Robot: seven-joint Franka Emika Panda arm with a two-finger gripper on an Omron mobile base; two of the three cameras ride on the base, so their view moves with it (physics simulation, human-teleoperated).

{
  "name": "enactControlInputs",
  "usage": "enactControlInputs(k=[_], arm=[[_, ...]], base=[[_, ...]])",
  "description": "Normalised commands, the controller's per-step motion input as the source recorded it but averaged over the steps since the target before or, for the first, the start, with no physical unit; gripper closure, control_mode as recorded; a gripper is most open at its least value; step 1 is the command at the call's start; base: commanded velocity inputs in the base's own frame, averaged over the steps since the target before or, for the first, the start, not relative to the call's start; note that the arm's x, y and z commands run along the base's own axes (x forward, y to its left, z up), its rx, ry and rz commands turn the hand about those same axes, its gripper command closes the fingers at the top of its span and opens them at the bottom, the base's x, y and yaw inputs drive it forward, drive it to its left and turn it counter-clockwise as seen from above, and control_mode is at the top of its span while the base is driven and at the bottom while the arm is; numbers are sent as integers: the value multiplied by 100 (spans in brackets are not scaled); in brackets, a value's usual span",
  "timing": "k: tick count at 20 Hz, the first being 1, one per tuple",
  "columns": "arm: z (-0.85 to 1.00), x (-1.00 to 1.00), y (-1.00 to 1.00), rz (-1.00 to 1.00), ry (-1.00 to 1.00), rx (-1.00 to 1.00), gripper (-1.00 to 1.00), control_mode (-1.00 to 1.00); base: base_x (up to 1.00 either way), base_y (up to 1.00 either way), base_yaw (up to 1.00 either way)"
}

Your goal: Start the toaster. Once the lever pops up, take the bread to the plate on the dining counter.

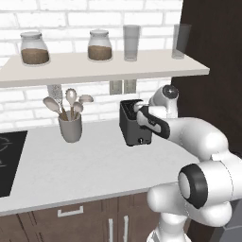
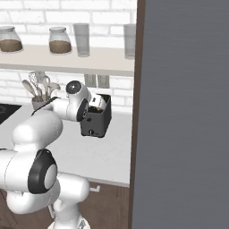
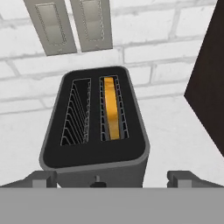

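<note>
Toaster [image 3: 94, 127]: small, boxy, dark grey, two slots in the top with wire racks inside; a small pale knob low on the front face. It stands on the light grey surface [image 1: 71, 165] against the white brick wall, below two wall outlets [image 3: 68, 26], beside a dark tall panel [image 2: 183, 112].

Bread [image 3: 111, 109]: one slice, golden-yellow with an orange-brown edge, sunk upright in the right-hand slot as seen from the hand; the other slot holds nothing but its rack.

Hand [image 3: 111, 178]: poised just above the front of the toaster, fingers spread wide to either side of its front edge, gripping nothing.

Also on the surface: a grey utensil holder [image 1: 70, 126] with wooden spoons, well to the toaster's left; a black cooktop [image 1: 9, 160] at the far left.

Shelf [image 1: 94, 68] above: two jars with brown contents, two tall glasses.
</note>
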Motion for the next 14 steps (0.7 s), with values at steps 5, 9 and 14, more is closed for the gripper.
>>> enactControlInputs(k=[5,9,14], arm=[[-21,26,0,0,0,-6,-100,-100],[-12,42,0,0,0,-9,-100,-100],[-5,43,0,1,0,-10,-100,-100]], base=[[0,0,0],[0,0,0],[0,0,0]])
